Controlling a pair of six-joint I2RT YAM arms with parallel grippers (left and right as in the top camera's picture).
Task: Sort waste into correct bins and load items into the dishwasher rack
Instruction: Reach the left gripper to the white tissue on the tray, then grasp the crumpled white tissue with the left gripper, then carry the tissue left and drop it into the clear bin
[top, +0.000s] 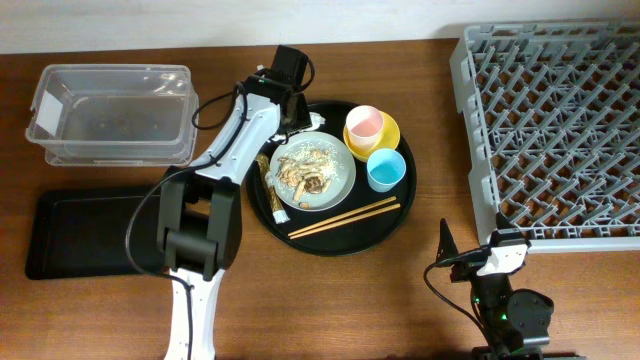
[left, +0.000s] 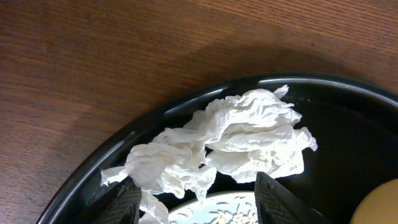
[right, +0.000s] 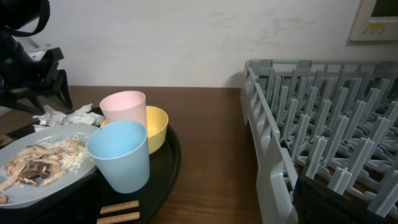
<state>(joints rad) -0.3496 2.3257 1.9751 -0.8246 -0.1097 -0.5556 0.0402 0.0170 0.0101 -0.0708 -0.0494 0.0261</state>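
Observation:
The crumpled white napkin (left: 230, 140) lies on the far rim of the round black tray (top: 330, 235). My left gripper (left: 199, 208) is open, its fingertips at the napkin's near edge, over the grey-green plate (top: 335, 170). The plate holds beige food scraps (top: 305, 175). The gold-brown wrapper (top: 272, 192) lies left of the plate. The pink cup (top: 364, 124) sits in the yellow bowl (top: 390, 130), with the light blue cup (top: 386, 168) and the chopsticks (top: 345, 217) nearby. My right gripper (right: 199, 208) is open and empty, between tray and rack (top: 555, 130).
The clear plastic tub (top: 110, 110) stands at the back left. The flat black tray (top: 90, 230) lies in front of it. The left arm (top: 225, 160) reaches from the front edge across to the round tray's left side.

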